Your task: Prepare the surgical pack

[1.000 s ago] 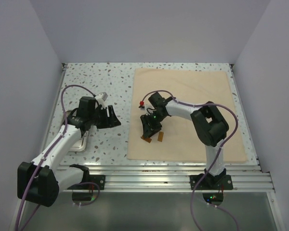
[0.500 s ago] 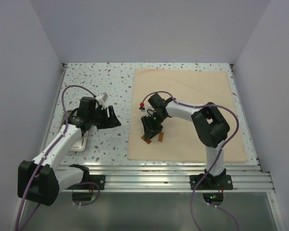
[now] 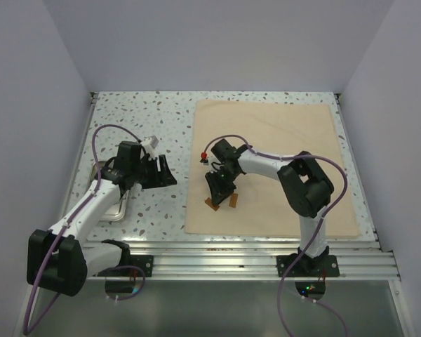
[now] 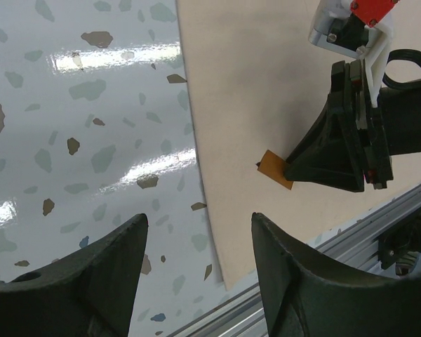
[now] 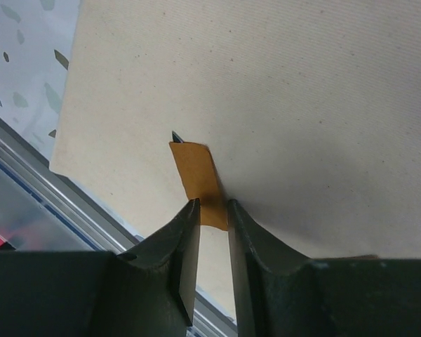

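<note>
The tan cloth [image 3: 288, 161] lies flat on the right half of the table. Two brown strips rest near its front left corner, one [image 3: 212, 204] beside the other [image 3: 233, 200]. My right gripper [image 3: 219, 191] points down over them. In the right wrist view its jaws [image 5: 212, 210] stand a narrow gap apart, astride the near end of one strip [image 5: 196, 175]. My left gripper [image 3: 165, 170] hovers open and holds nothing over the speckled table; the left wrist view [image 4: 200, 225] shows the cloth edge and that strip [image 4: 275, 169]. The steel tray [image 3: 119, 210] lies partly hidden under the left arm.
A metal rail [image 3: 231, 249] runs along the near table edge, just in front of the cloth. Grey walls close in the left, right and back sides. Speckled tabletop [image 3: 133, 116] shows left of the cloth.
The right gripper's jaws have narrowed around the strip and the wrist has barely moved. The left arm has hardly moved.
</note>
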`<state>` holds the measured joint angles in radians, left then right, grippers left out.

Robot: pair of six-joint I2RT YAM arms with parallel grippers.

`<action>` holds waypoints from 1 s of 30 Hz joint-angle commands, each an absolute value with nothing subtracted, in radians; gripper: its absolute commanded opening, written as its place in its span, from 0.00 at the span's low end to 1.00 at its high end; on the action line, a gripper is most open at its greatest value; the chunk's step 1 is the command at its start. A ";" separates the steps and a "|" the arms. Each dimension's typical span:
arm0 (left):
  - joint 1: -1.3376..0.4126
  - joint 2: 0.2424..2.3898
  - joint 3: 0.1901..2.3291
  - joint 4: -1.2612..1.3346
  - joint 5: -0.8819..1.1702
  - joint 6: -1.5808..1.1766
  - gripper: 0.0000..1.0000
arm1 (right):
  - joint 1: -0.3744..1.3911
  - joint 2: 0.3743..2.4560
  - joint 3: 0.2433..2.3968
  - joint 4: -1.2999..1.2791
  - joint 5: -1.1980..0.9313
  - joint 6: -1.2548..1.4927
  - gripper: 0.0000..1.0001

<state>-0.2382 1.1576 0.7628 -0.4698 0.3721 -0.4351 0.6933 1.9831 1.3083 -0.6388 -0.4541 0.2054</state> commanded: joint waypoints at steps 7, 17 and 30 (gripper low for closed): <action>-0.245 1.158 0.782 -0.453 0.393 -0.426 0.65 | 0.727 2.010 1.313 -0.644 -0.385 0.241 0.12; -0.245 1.167 0.795 -0.443 0.440 -0.446 0.66 | 0.723 1.927 1.336 -0.672 -0.400 0.271 0.02; -0.245 1.187 0.805 -0.249 0.669 -0.678 0.68 | 0.703 1.810 1.480 -0.643 -0.557 0.374 0.00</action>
